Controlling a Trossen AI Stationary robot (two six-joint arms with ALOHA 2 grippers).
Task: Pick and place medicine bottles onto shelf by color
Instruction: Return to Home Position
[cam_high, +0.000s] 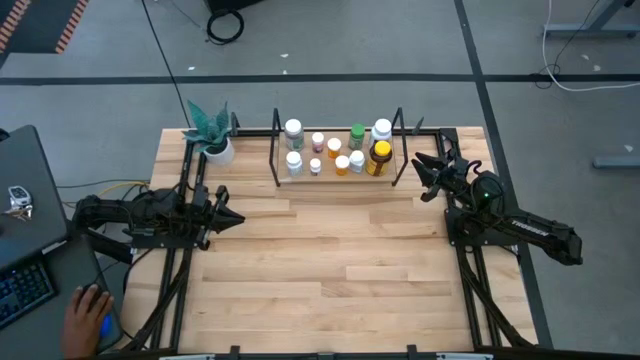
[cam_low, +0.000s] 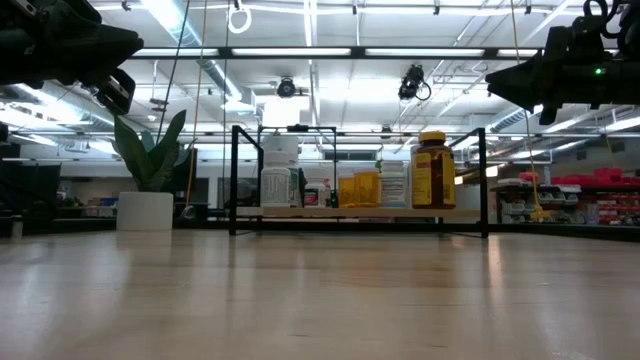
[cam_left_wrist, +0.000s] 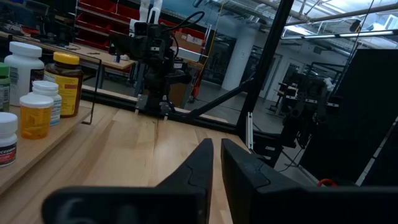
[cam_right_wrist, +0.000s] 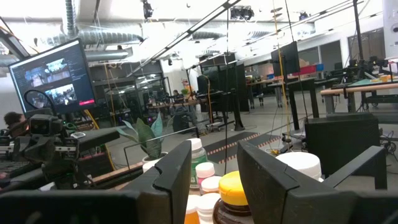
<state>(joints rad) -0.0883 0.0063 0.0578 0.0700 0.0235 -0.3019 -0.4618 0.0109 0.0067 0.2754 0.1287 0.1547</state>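
Medicine bottles (cam_high: 340, 150) all stand on the shelf (cam_high: 330, 179) at the table's (cam_high: 330, 270) 12 o'clock, so we judge sorting done and homing in hand. Our right gripper (cam_high: 420, 178), fingers spread and empty, hangs at 2 o'clock beside the shelf; next it needs a clean retreat. Our left gripper (cam_high: 230, 216), fingers nearly pressed together, waits at 9 o'clock. The high and low views show both grippers hanging above the table.
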